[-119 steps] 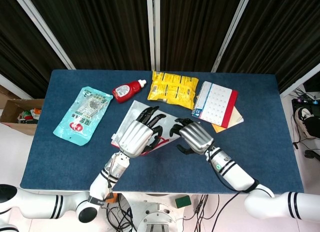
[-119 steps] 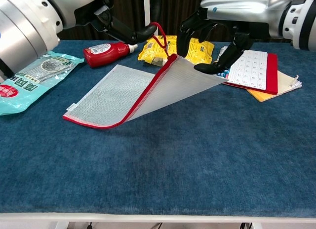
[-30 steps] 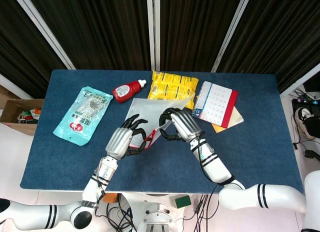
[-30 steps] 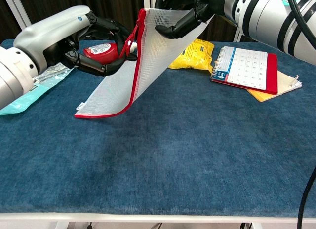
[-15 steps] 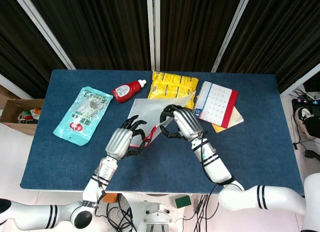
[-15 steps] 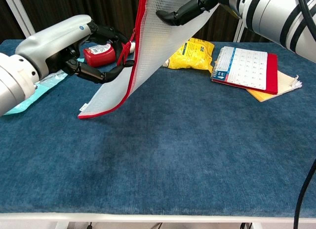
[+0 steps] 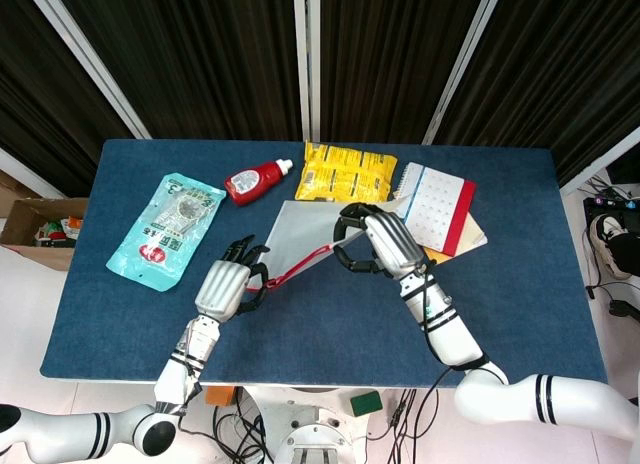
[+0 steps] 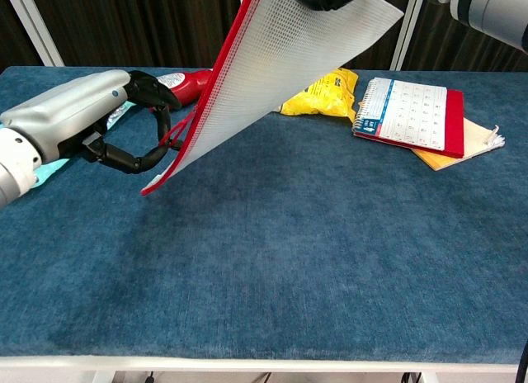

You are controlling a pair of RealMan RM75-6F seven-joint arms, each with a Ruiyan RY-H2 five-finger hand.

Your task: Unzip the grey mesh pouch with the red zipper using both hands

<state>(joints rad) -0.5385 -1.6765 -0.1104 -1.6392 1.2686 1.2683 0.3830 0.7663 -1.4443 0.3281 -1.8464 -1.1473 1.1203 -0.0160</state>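
The blue table [image 8: 330, 259] carries a notebook [image 8: 412, 111], a yellow snack packet [image 8: 322, 90], a red bottle [image 7: 255, 179] and a teal sachet [image 7: 165, 229], all clear of my work. Above them I hold the grey mesh pouch [image 8: 280, 65] off the table, slanting from high on my right to low on my left, its red zipper [image 8: 210, 86] running along the edge that faces my left side. My right hand [image 7: 385, 239] clamps the upper corner of the pouch; in the chest view only its fingertips show at the top edge. My left hand [image 8: 124, 123] is curled around the low end of the zipper, apparently pinching the red pull [image 8: 172, 138], though the pull itself is too small to confirm. To finish well, I judge I should keep the right hand firm and high so the zipper line stays taut, and draw the left straight along that line, not sideways, or the mesh may bunch and jam the slider.
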